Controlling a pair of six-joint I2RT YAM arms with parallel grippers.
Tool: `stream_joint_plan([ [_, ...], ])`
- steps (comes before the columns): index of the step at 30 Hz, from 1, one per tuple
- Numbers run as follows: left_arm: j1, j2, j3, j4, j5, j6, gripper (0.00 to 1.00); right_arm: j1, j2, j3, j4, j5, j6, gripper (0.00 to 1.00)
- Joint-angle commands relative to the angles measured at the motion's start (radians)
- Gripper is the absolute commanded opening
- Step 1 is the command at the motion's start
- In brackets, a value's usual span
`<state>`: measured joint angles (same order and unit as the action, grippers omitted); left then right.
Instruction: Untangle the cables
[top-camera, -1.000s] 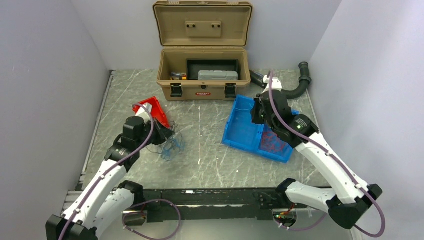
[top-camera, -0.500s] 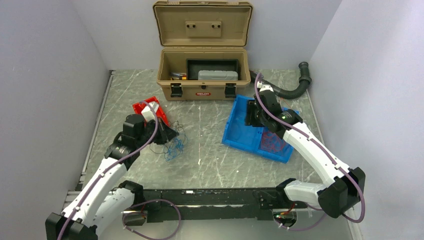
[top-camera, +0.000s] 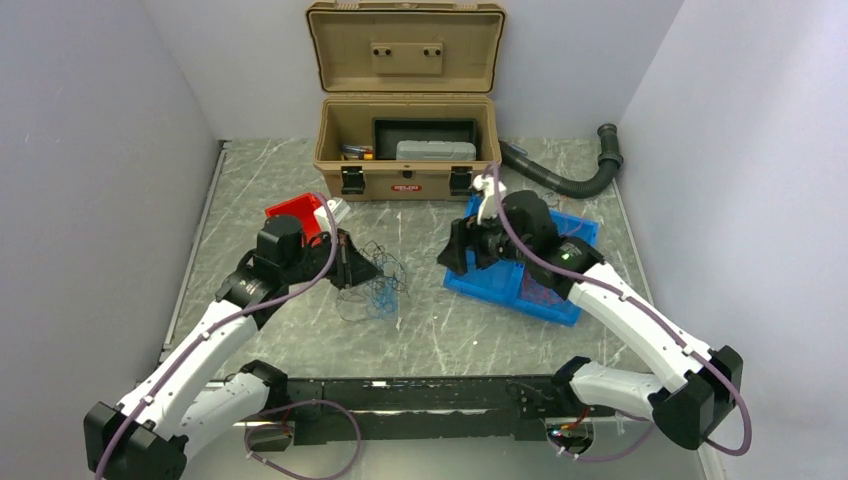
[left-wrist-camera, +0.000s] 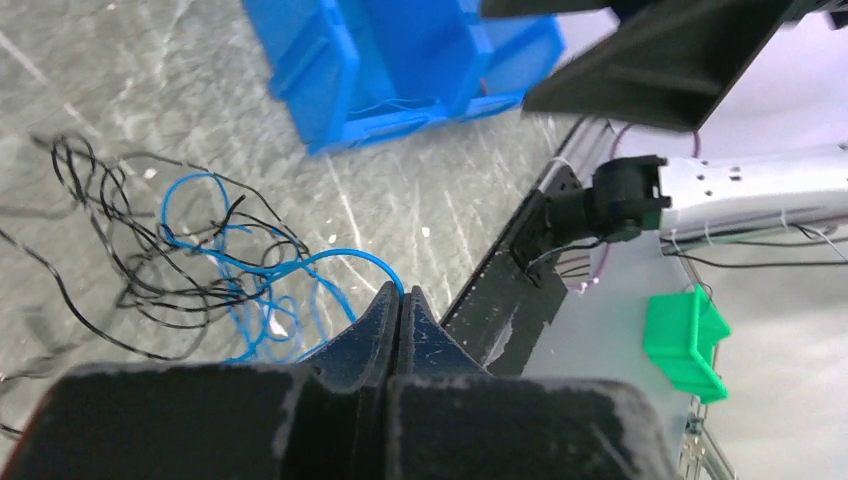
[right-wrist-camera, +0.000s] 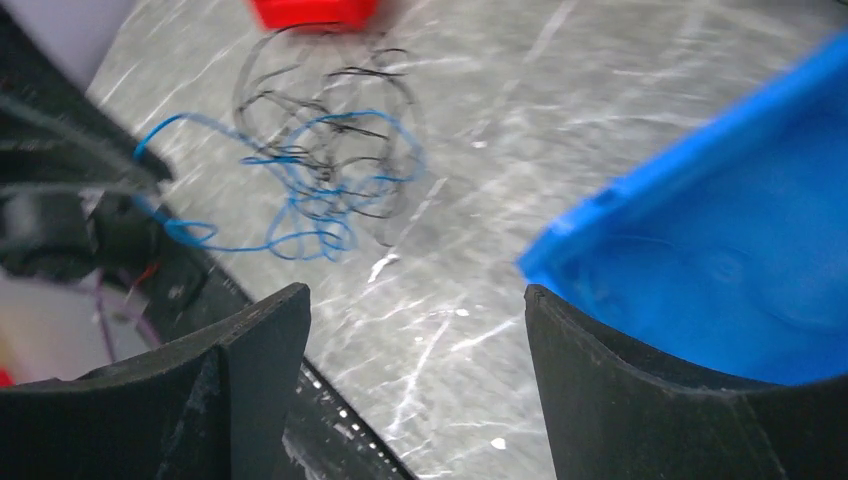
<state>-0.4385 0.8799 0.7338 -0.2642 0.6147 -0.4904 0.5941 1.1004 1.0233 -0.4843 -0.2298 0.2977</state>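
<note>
No legible text or markings except the red brand label on the toolbox front.

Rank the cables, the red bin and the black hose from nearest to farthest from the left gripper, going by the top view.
1. cables: right at the tip of the left gripper, with a blue strand pinched in it.
2. red bin: behind the gripper, toward the far left.
3. black hose: far right, near the back wall.

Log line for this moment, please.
left gripper: shut on blue cable | right gripper: open, empty, by blue bin | cables: tangled on table
</note>
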Motion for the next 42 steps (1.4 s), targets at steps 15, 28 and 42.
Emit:
stream_joint_plan([
  [15, -0.032, -0.019, 0.145, -0.133, -0.070, 0.097, 0.99, 0.167, -0.008, -0.153, 0.289, -0.096, -0.032, 0.86],
  [28, -0.024, 0.120, 0.150, -0.351, -0.495, 0.025, 0.92, 0.311, 0.189, -0.087, 0.208, 0.075, 0.036, 0.75],
  [42, -0.011, 0.298, 0.050, -0.171, -0.418, -0.020, 0.82, 0.372, 0.401, -0.119, 0.439, 0.007, 0.241, 0.63],
])
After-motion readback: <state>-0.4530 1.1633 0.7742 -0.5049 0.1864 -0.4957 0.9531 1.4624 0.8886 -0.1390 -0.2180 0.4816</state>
